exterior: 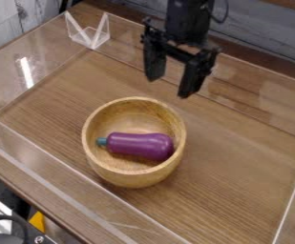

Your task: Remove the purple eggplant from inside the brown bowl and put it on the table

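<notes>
Purple eggplant (142, 146) lies in the bowl (94, 160), below the open gripper (172, 93).

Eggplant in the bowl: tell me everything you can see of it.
The eggplant is a plump, glossy purple oval with a teal-green cap at its left end in the view. It looks like smooth plastic, whole and unmarked. It lies on its side inside the bowl, below the rim, cap toward the wall; no gripper touches it.

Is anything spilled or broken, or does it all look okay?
Nothing looks odd. The purple eggplant lies inside the brown bowl, and I see no spill or crack on the table.
</notes>
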Available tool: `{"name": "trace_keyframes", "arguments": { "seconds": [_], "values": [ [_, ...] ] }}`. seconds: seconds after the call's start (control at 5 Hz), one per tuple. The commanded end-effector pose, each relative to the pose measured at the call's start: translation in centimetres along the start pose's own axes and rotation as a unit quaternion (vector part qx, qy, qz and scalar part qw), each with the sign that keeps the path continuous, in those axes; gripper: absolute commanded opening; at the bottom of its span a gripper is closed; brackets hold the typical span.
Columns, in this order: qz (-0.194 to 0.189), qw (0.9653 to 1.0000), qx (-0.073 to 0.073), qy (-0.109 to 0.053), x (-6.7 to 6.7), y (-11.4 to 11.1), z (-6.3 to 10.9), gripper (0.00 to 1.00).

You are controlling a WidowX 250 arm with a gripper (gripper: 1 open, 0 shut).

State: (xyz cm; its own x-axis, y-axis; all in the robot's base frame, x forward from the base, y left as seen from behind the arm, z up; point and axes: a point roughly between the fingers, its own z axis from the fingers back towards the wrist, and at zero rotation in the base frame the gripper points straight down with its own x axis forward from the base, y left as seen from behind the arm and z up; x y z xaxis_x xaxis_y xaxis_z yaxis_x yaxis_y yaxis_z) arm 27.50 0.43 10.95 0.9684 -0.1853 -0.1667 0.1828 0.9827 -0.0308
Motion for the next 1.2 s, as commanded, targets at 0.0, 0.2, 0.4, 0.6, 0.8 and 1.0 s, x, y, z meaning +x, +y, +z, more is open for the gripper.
{"name": "trace_keyframes", "arguments": {
  "seconds": [0.0,0.2,0.4,0.6,0.8,1.0],
  "values": [
    [-0.091,0.9955,0.017,-0.023,-1.5,1.0,1.3,1.0],
    [-0.166,0.9857,0.029,-0.015,-2.8,1.7,0.7,1.0],
    [-0.211,0.9768,0.036,-0.009,-4.0,2.0,-0.1,1.0],
    [-0.222,0.9743,0.038,-0.008,-4.5,2.1,-0.9,1.0],
    [-0.238,0.9703,0.041,-0.007,-4.9,2.1,-1.7,1.0],
    [-0.253,0.9663,0.045,-0.01,-5.1,2.2,-2.5,1.0]
  ]
}}
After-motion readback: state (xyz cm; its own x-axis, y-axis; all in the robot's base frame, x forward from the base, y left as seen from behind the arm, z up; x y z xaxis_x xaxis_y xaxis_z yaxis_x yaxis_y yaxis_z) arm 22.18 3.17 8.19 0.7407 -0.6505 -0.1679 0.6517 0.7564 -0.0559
